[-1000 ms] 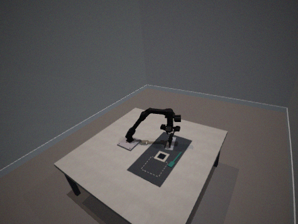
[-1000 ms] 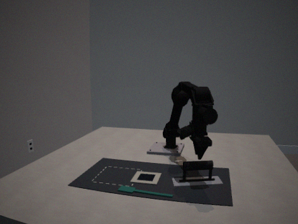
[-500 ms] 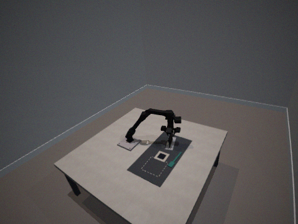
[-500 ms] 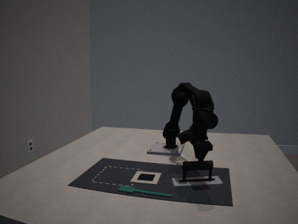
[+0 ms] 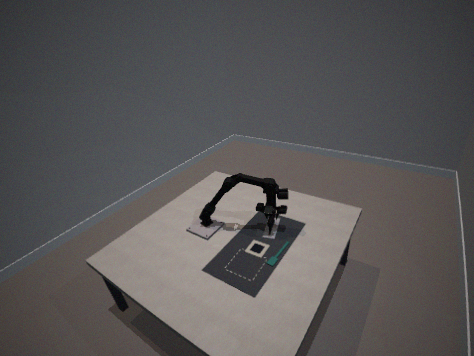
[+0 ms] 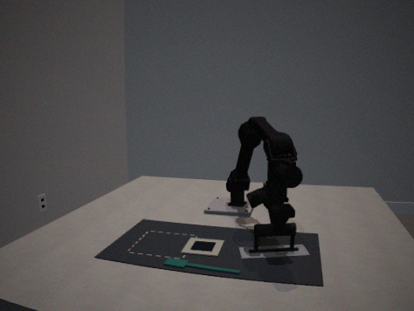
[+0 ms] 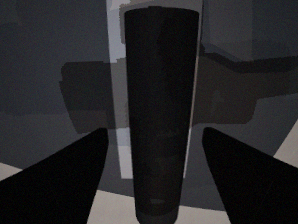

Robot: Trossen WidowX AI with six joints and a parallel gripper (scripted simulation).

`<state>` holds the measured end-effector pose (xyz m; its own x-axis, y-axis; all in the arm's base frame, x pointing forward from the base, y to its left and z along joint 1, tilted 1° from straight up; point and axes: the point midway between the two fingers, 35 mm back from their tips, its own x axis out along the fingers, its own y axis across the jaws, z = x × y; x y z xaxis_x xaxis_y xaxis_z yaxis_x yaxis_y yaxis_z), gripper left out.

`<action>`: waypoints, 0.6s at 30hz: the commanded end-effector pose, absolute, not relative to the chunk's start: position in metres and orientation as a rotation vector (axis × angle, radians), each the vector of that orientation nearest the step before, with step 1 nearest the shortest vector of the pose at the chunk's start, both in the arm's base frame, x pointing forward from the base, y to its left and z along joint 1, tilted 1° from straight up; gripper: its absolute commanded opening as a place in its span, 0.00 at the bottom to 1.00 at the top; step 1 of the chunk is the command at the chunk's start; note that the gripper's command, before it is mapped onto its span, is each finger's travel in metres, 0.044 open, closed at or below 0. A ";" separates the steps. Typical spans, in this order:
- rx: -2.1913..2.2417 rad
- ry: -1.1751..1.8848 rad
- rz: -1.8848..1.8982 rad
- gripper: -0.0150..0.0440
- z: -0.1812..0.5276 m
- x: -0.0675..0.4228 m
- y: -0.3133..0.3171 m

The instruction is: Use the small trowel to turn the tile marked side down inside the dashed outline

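The tile [image 5: 256, 247] [image 6: 203, 246] is white with a dark square facing up. It lies on the dark mat [image 5: 250, 286] [image 6: 306, 266], just outside the dashed outline [image 5: 240, 275] [image 6: 137, 241], on the side nearer the arm. The trowel [image 6: 301, 251] [image 5: 270, 234] looks like a white flat plate with a black bar handle [image 7: 160, 96] on two posts, and it stands on the mat's far end. My gripper [image 5: 270, 226] [image 6: 279, 222] [image 7: 156, 135] points down over that handle. Its fingers stand open on either side of the bar and do not press on it.
A teal flat tool [image 5: 278, 254] [image 6: 201, 266] with a wide end and a thin stem lies on the mat beside the tile. The arm's base plate [image 5: 205, 230] [image 6: 227, 205] sits on the table behind the mat. The table edges are far off.
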<state>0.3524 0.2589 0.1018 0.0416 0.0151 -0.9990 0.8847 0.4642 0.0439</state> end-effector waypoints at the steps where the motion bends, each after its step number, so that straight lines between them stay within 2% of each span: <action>1: 0.864 1.374 -0.814 0.71 0.097 0.352 0.258; 5: 0.864 1.374 -0.814 0.53 0.097 0.352 0.258; 10: 0.864 1.374 -0.814 0.48 0.097 0.352 0.258; 18: 0.864 1.374 -0.814 0.47 0.097 0.352 0.258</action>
